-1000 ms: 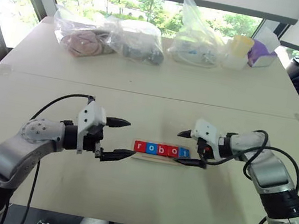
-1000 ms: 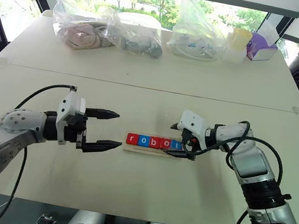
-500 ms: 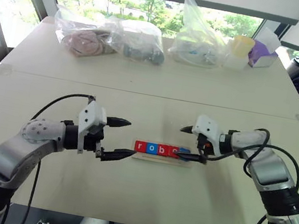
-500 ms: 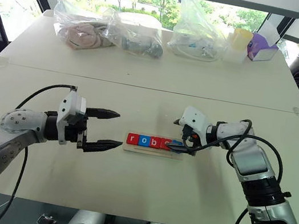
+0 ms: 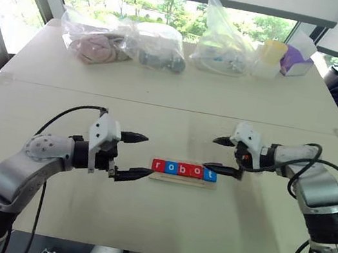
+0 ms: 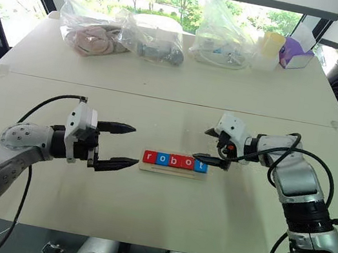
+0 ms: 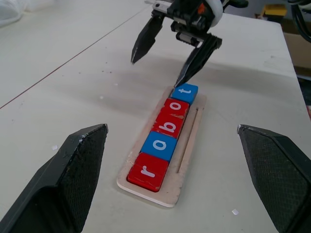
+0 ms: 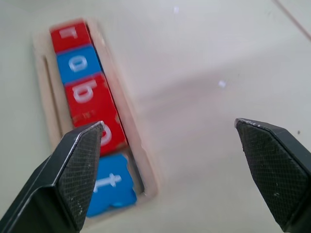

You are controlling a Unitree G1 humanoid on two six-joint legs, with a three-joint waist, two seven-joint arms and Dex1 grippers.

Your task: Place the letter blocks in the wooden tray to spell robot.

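Left wrist view: right pincer (image 7: pixel 158 53) wide open, empty, fingertip (image 7: pixel 181 77) by t block (image 7: pixel 185 92).

I get bright daylight from the window (image 5: pixel 176 11) behind the bench (image 5: pixel 153 215), and the glass at the far left blows out nearly white. The pale benchtop reflects evenly, with no hard glare. Under the left claw (image 5: pixel 135 157) and the right claw (image 5: pixel 220 155) I see only soft, faint shadows. The right wrist view is soft: the letter blocks (image 8: pixel 90 111) smear, but the near fingers (image 8: pixel 73 170) are sharp. The left wrist view is sharp on the wooden tray (image 7: pixel 189 141).
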